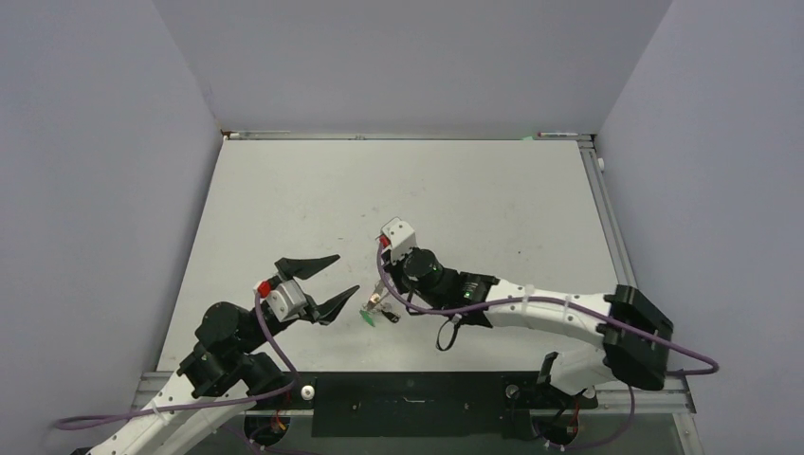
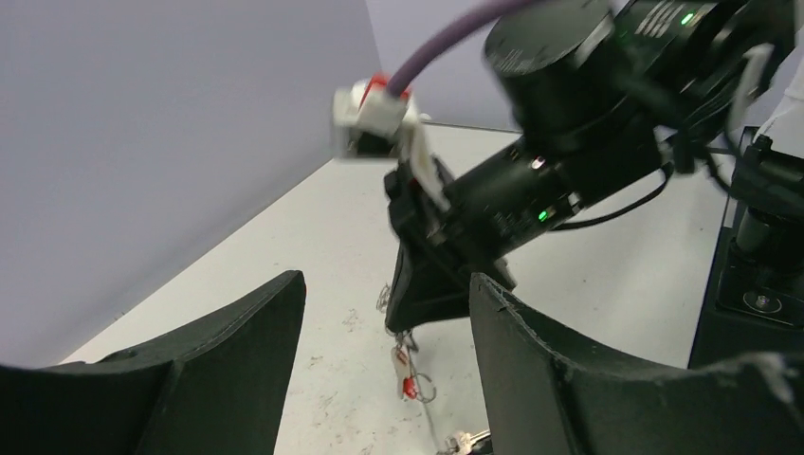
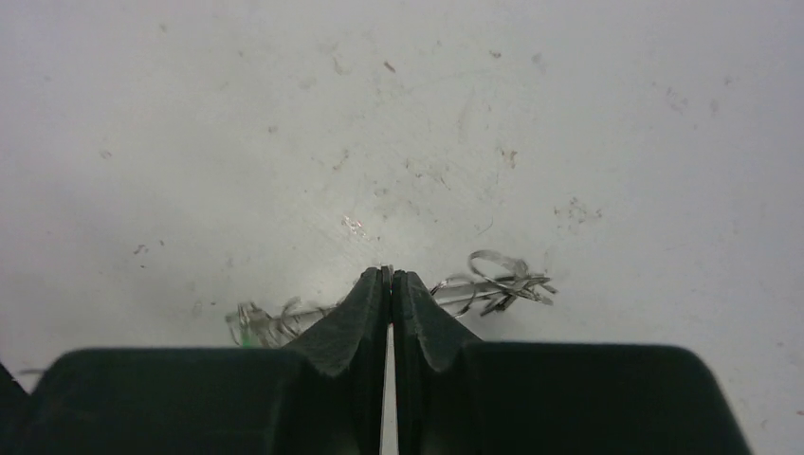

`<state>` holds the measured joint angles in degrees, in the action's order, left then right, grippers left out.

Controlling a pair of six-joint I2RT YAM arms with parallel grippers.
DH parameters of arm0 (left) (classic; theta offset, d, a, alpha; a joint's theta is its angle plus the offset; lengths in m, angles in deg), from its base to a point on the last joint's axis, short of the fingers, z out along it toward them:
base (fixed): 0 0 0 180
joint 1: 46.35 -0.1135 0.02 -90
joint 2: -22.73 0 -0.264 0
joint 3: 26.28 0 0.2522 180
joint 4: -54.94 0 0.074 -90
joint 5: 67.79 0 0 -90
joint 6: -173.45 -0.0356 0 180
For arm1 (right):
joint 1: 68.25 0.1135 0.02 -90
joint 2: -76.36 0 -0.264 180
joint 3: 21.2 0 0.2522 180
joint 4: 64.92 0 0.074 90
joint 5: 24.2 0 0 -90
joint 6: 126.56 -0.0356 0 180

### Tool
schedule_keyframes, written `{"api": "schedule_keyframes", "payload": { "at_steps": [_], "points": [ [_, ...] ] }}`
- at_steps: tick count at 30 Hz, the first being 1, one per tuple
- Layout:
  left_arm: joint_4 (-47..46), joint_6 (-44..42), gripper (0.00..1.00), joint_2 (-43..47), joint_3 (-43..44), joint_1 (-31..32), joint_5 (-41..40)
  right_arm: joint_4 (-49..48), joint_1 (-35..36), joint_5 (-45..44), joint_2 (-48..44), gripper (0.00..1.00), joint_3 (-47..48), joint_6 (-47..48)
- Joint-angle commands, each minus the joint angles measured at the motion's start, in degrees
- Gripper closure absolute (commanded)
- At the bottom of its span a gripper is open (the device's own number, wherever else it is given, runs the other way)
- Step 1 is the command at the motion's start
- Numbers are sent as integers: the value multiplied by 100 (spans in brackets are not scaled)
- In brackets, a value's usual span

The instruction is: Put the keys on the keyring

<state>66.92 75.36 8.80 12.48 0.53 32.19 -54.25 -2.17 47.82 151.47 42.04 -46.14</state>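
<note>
Two robot arms meet over the tabletop (image 1: 474,190), near its middle; R pincer (image 3: 390,277) points down, jaws shut tight, apparently pinching the keyring (image 3: 495,279), whose wire spills out either side of its tips; prob. steadying the loop so keys can go on; red-tag key (image 2: 408,385) dangles on chain below it; green-tag key (image 1: 368,318) lies just beside; L pincer (image 1: 347,274) hovers close w/ jaws wide, holding nothing, aimed at the ring.
</note>
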Motion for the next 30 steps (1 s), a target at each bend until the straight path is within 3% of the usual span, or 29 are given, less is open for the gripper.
{"api": "schedule_keyframes", "payload": {
  "at_steps": [1,12,26,27,28,30],
  "points": [
    [-41,-67,39,116,93,-20,-317,-1129,-661,1166,921,95,213,-291],
    [-7,-103,39,166,94,-28,-472,-1967,-1394,2398,2707,95,1159,-330],
    [-15,-192,40,153,29,-66,-757,-2388,-1805,2839,3688,95,1792,-481],
    [-23,-198,40,154,17,-60,-786,-2357,-1806,2801,3756,92,1839,-537],
    [-32,-201,40,140,8,-64,-833,-2198,-1826,2739,3826,83,1914,-626],
    [-15,-201,36,120,9,-65,-933,-1880,-1899,2653,3924,57,1944,-855]
  ]
}}
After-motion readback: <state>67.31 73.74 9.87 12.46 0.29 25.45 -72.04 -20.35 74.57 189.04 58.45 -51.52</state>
